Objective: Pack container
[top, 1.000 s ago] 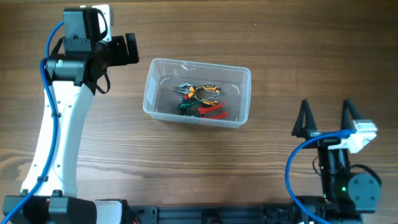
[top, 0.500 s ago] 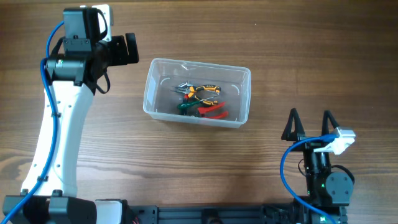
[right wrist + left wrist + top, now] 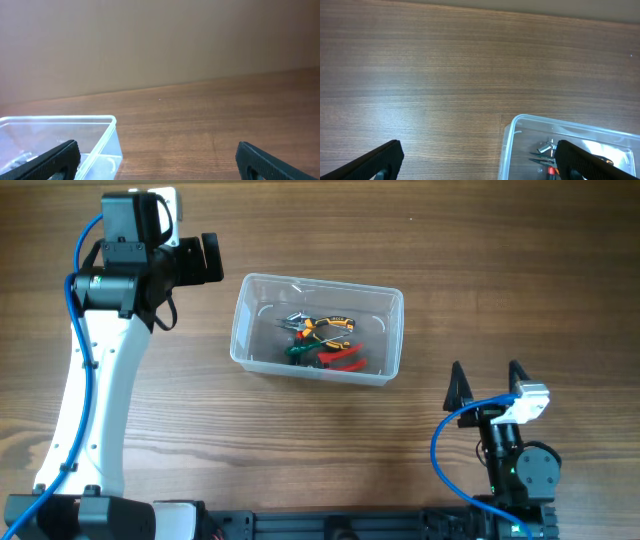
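The clear plastic container point(image 3: 250, 330) sits mid-table with several hand tools point(image 3: 322, 340) inside: pliers with orange, green and red handles. It also shows in the left wrist view point(image 3: 509, 150) and the right wrist view point(image 3: 107, 135). My left gripper point(image 3: 208, 258) is open and empty, left of the container's far corner. My right gripper point(image 3: 487, 382) is open and empty, near the front right of the table, apart from the container. In the left wrist view the jaws point(image 3: 479, 162) straddle the container's left rim from above.
Bare wooden table point(image 3: 480, 250) surrounds the container. The white left arm point(image 3: 95, 390) runs along the left side. A plain wall stands behind the table in the right wrist view point(image 3: 160, 40).
My right arm has lowered toward the table and shifted left, its gripper staying open. The left arm and the container have not moved.
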`<state>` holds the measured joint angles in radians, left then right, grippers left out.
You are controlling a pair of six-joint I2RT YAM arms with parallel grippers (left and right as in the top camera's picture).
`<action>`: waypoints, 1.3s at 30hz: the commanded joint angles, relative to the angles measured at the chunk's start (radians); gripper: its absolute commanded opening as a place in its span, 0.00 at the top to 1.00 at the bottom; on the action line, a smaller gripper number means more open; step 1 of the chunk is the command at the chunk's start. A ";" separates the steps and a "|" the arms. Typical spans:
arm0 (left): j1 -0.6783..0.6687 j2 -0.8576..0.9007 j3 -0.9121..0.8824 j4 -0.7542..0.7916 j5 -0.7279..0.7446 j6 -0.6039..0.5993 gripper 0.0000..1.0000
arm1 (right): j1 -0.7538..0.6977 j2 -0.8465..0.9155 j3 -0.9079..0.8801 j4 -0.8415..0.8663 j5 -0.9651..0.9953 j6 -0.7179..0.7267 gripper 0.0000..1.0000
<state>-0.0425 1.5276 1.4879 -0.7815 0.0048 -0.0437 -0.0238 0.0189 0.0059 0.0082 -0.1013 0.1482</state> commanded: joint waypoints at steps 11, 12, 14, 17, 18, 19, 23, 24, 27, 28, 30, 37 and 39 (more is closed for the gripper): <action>0.006 -0.003 0.006 0.000 0.001 -0.017 0.00 | 0.004 -0.016 -0.001 0.005 -0.050 -0.172 0.00; 0.006 -0.003 0.006 0.000 0.002 -0.017 0.00 | 0.004 -0.016 -0.001 0.005 -0.050 -0.172 0.00; 0.006 -0.003 0.006 0.000 0.001 -0.017 0.00 | 0.004 -0.016 -0.001 0.005 -0.050 -0.172 0.00; 0.006 -0.003 0.006 0.000 0.001 -0.017 0.00 | 0.004 -0.016 -0.001 0.005 -0.050 -0.172 0.00; 0.006 -0.003 0.006 0.000 0.002 -0.017 0.00 | 0.004 -0.016 -0.001 0.005 -0.050 -0.172 0.00; 0.006 -0.003 0.006 0.000 0.002 -0.017 0.00 | 0.004 -0.016 -0.001 0.005 -0.050 -0.172 0.00; 0.006 -0.003 0.006 0.000 0.001 -0.017 0.00 | 0.004 -0.016 -0.001 0.005 -0.050 -0.172 0.00; 0.006 -0.003 0.006 0.000 0.002 -0.017 0.00 | 0.004 -0.016 -0.001 0.005 -0.050 -0.172 0.00; 0.006 -0.003 0.006 0.000 0.002 -0.017 0.00 | 0.004 -0.016 -0.001 0.005 -0.050 -0.172 0.00; 0.006 -0.003 0.006 0.000 0.001 -0.017 0.00 | 0.004 -0.016 -0.001 0.005 -0.050 -0.172 0.00; 0.006 -0.003 0.006 0.000 0.002 -0.017 0.00 | 0.004 -0.016 -0.001 0.005 -0.050 -0.172 0.00; 0.006 -0.056 0.006 0.011 -0.069 -0.006 0.00 | 0.004 -0.016 -0.001 0.005 -0.050 -0.172 0.00; 0.006 -0.146 0.006 0.011 -0.109 -0.006 0.00 | 0.004 -0.016 -0.001 0.005 -0.050 -0.172 0.00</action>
<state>-0.0425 1.5158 1.4879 -0.7769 -0.0254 -0.0433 -0.0238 0.0189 0.0059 0.0082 -0.1349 -0.0063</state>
